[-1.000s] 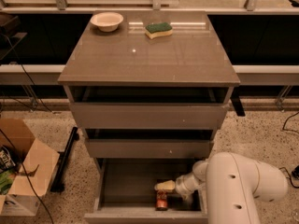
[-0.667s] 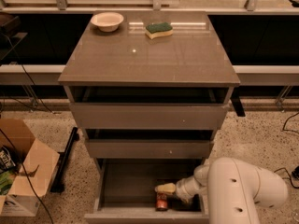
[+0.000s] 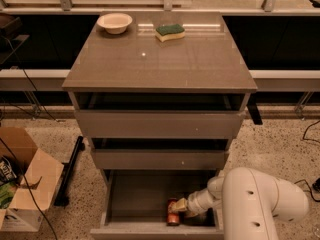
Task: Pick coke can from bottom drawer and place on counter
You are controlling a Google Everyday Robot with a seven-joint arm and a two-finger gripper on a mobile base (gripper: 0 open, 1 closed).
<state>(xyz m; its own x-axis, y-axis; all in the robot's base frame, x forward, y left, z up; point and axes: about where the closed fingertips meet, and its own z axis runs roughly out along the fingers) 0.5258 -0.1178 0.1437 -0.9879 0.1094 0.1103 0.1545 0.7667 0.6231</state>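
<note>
The bottom drawer (image 3: 125, 201) is pulled open below the two upper drawers. The coke can (image 3: 173, 213), red with a silver top, stands upright near the drawer's front, right of the middle. My gripper (image 3: 181, 205) reaches into the drawer from the right and sits against the can's upper right side. The white arm hides the drawer's right front corner. The counter (image 3: 160, 59) is the glossy grey-brown top of the cabinet.
A cream bowl (image 3: 115, 22) and a green-and-yellow sponge (image 3: 170, 32) lie at the back of the counter. An open cardboard box (image 3: 27, 184) stands on the floor at the left. A black bar (image 3: 70, 171) lies by the cabinet's left foot.
The arm has shifted slightly lower and the gripper has come down closer against the can. The can and the drawer have stayed where they were.
</note>
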